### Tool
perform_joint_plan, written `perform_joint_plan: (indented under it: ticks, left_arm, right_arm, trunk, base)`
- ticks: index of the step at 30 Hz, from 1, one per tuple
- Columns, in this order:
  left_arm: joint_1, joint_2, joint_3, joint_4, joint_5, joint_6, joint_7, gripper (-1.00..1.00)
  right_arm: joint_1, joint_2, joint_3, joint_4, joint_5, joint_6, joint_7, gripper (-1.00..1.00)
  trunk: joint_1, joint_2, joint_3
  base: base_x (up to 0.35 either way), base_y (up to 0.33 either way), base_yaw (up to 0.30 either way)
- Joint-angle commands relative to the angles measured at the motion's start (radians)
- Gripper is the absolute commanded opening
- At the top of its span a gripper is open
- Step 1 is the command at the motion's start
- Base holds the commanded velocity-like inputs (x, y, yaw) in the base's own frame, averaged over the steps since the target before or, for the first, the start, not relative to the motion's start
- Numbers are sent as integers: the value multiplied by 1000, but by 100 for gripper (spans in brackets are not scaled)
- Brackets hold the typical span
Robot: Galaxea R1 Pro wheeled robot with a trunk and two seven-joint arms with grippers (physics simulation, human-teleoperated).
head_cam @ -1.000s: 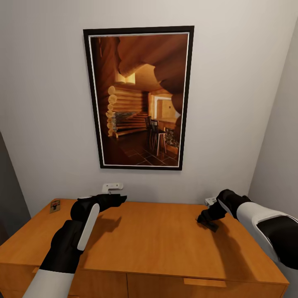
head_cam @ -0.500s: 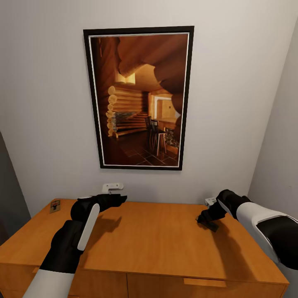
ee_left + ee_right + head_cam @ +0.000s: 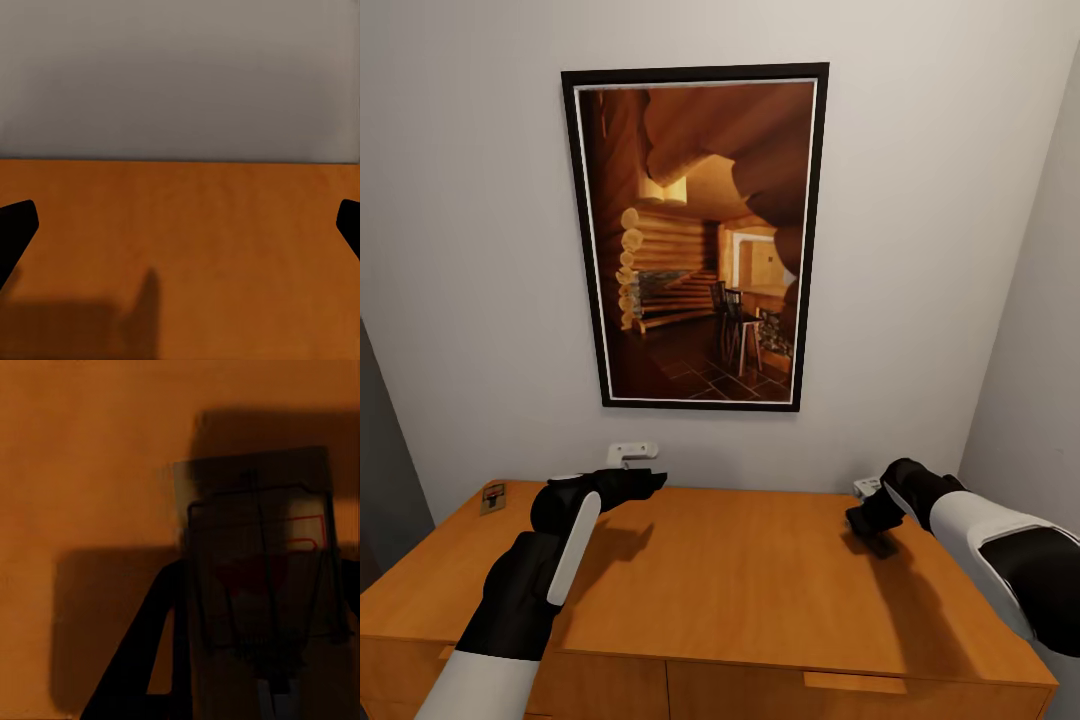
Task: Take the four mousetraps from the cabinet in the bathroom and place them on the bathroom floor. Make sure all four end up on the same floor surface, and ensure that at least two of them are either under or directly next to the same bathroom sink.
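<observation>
Right claw (image 3: pixel 872 530) shifted rightward, mousetrap (image 3: pixel 259 577) gripped, over cabinet (image 3: pixel 740 580)

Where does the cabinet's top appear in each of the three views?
Head view: the cabinet top spans the lower part, beneath both arms.
Left wrist view: lower half, beneath the left hand, below the grey wall.
Right wrist view: orange surface around a mousetrap.
Shared landmark: the wall behind it, in the head and left wrist views.
</observation>
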State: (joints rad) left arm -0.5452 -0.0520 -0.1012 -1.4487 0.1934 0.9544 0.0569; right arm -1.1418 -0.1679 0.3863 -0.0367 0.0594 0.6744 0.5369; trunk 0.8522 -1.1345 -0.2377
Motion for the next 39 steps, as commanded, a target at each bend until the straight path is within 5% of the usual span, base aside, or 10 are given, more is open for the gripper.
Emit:
perform_joint_plan:
  ticks: [1,15,19,23,28,39]
  left_arm:
    - [-1,0,0,-1,7,4,6,100]
    - [-1,0,0,-1,7,4,3,100]
    - [-1,0,0,-1,7,5,3,100]
    - [-1,0,0,-1,5,6,0,100]
    - [-1,0,0,-2,5,7,0,100]
    - [-1,-1,0,-1,3,14,0,100]
  right_arm:
    - [20,-1,12,38,15,2,1,-100]
    - [20,-11,17,31,33,57,-14,-100]
    - [20,-16,16,-28,35,170,-11,-100]
    - [20,-22,13,-238,34,366,-9,-100]
    - [20,-35,9,-368,34,373,-9,-100]
    - [20,-38,8,-409,34,373,-13,-100]
  trunk:
    - [0,0,-2]
    - [0,0,-2]
    - [0,0,-2]
    - [0,0,-2]
    - [0,0,-2]
    - [0,0,-2]
  base:
    - [0,0,0]
    - [0,0,0]
    - [0,0,0]
    - [0,0,0]
    - [0,0,0]
    - [0,0,0]
